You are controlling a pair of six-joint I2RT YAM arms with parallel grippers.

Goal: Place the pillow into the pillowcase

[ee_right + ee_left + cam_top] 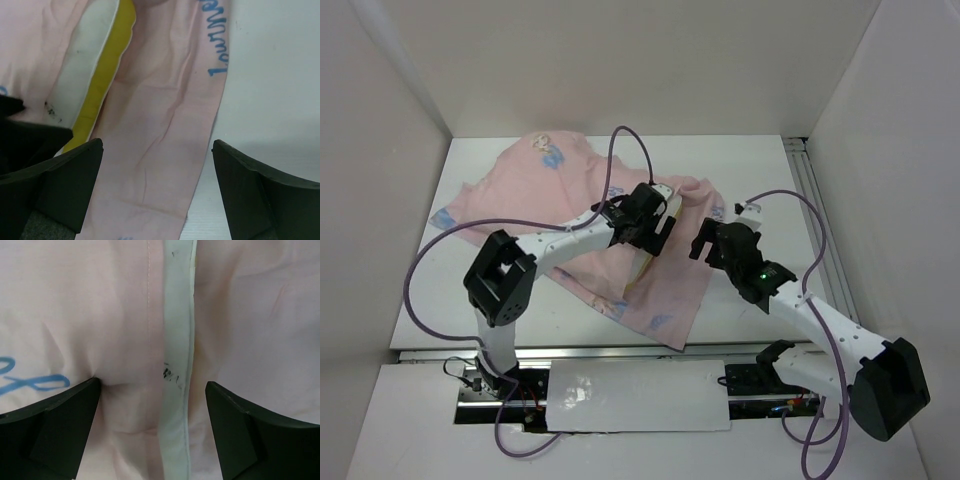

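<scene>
At the far left of the top view, a purple cable [412,290] looping off the left arm [555,245]. Across the table [770,175], from 10 o'clock of its middle down to 5 o'clock: the pillowcase [535,185], rumpled, pink side up, bits of blue print at the edges.

Over the cloth's middle, at the end of that arm: the left gripper [152,386], jaws spread wide, nothing pinched, pointed down at the fabric. Left finger [55,425] at a dimple in the pink cloth, the other finger over more pink cloth at 3 o'clock.

Between those two, running 12 to 6: a narrow white strip of the pillow [175,340], pink cloth on both sides. Rest of the pillow covered by the pillowcase; whether inside it or only beneath, impossible to tell. In the right wrist view, the same strip at 10 o'clock, white with a yellow edge.

Just right of it: the right gripper [157,146], also wide open and holding nothing, above the pillowcase's edge. Blue lettering [217,45] at 1 o'clock, bare table at 3 o'clock.
</scene>
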